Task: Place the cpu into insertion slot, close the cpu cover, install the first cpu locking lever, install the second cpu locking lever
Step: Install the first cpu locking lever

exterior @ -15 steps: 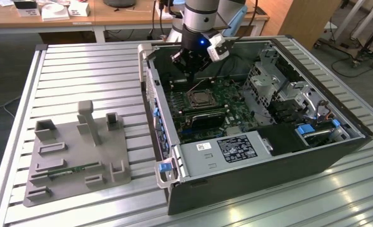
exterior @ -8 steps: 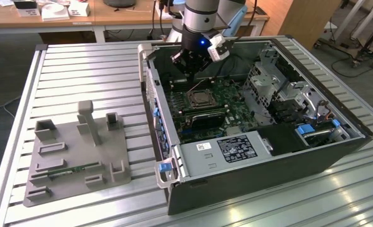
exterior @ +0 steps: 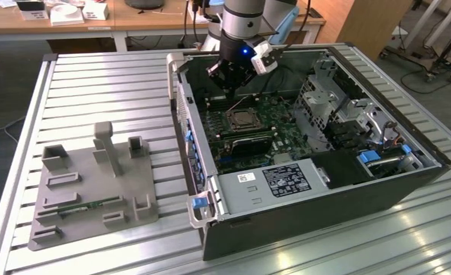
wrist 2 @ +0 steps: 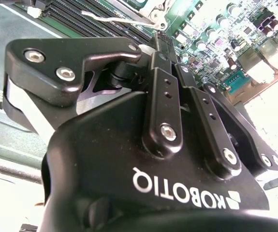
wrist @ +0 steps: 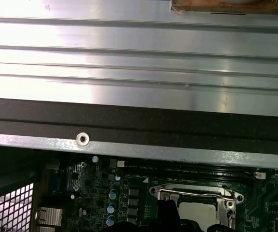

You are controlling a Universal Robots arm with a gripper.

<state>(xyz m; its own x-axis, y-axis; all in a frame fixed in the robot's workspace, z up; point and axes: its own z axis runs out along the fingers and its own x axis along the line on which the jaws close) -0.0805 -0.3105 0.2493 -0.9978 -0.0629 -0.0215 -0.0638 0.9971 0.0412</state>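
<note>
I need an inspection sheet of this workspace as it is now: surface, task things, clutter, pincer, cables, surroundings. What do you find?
Surface: slatted metal table carrying an open computer case.
Job's things: insertion slot on the green board; a pale square, likely the cpu, sits in it, with the silvery cpu cover framing it; a wire locking lever lies along one edge.
Clutter: grey fixture tray beside the case, holding a small green board.
Pincer: pincer hangs inside the case, close to the slot.
Cables: coloured wires inside the case.
Surroundings: wooden desk with white boxes.
</note>
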